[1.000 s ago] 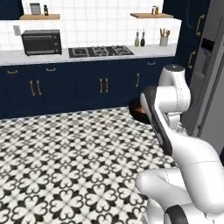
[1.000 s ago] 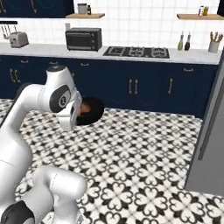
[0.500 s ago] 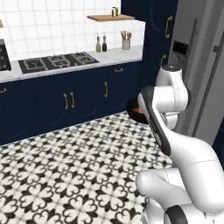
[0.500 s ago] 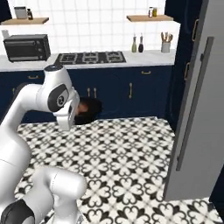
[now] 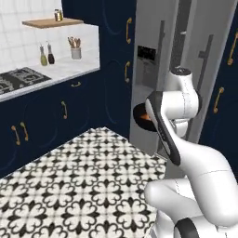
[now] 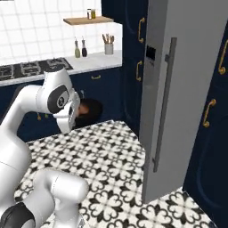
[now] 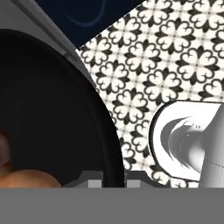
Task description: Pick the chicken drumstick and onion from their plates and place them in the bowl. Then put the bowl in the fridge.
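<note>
My gripper [image 7: 112, 180] is shut on the rim of the glossy black bowl [image 7: 52, 105], which I hold in the air above the floor. Inside the bowl, the orange-brown onion [image 7: 26, 179] lies beside the reddish-brown chicken drumstick [image 7: 3, 148]. From the left base view the bowl [image 5: 138, 113] hangs just in front of the grey fridge [image 5: 186, 42], with an orange glow inside it. From the right base view the bowl [image 6: 90, 110] sits beside my wrist, left of the fridge [image 6: 187, 89]. The right fridge door is open. The plates are out of view.
Navy cabinets [image 5: 56, 116] run along the left under a white counter [image 5: 51, 74] with a stove [image 5: 16, 78], bottles [image 6: 80, 48] and a utensil holder [image 6: 108, 46]. Tall navy cupboards [image 6: 213, 111] flank the fridge. A long handle [image 6: 164, 102] runs down the fridge door. Patterned tile floor [image 5: 83, 186] lies below.
The whole scene has swung: the base has turned from the stove counter toward the fridge, which is now close ahead. The bowl stays in my gripper.
</note>
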Controlling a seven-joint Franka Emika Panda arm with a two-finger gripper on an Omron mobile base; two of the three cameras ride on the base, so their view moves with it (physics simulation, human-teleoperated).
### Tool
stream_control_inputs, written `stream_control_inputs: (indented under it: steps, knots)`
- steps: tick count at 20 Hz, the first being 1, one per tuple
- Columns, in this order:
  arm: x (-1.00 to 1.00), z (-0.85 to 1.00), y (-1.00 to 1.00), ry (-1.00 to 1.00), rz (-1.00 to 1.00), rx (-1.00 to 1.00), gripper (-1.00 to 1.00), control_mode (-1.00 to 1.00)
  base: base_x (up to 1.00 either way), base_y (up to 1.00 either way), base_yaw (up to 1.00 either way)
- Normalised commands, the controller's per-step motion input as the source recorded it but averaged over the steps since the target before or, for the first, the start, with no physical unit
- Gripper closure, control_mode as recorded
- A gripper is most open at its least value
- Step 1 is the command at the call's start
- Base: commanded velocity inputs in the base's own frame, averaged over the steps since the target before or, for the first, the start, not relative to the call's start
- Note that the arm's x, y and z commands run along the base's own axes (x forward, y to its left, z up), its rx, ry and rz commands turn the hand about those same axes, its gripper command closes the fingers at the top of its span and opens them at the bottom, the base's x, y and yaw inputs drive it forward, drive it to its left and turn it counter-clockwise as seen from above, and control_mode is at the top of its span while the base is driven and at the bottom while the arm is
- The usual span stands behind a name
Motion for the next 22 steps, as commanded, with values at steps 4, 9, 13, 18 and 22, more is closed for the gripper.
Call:
stream_control_inputs:
  steps: [4, 9, 13, 18, 22]
  knots:
    - [0.00, 0.00, 0.00, 0.00, 0.00, 0.00, 1.00, 1.00, 0.58, 0.40, -0.65]
    - [0.00, 0.00, 0.00, 0.00, 0.00, 0.00, 1.00, 1.00, 0.51, 0.50, -0.64]
    - [0.00, 0.00, 0.00, 0.00, 0.00, 0.00, 1.00, 1.00, 0.55, 0.53, -0.65]
    - [0.00, 0.00, 0.00, 0.00, 0.00, 0.00, 1.00, 1.00, 0.53, 0.72, -0.54]
    - [0.00, 0.00, 0.00, 0.00, 0.00, 0.00, 1.00, 1.00, 0.22, 0.99, -0.36]
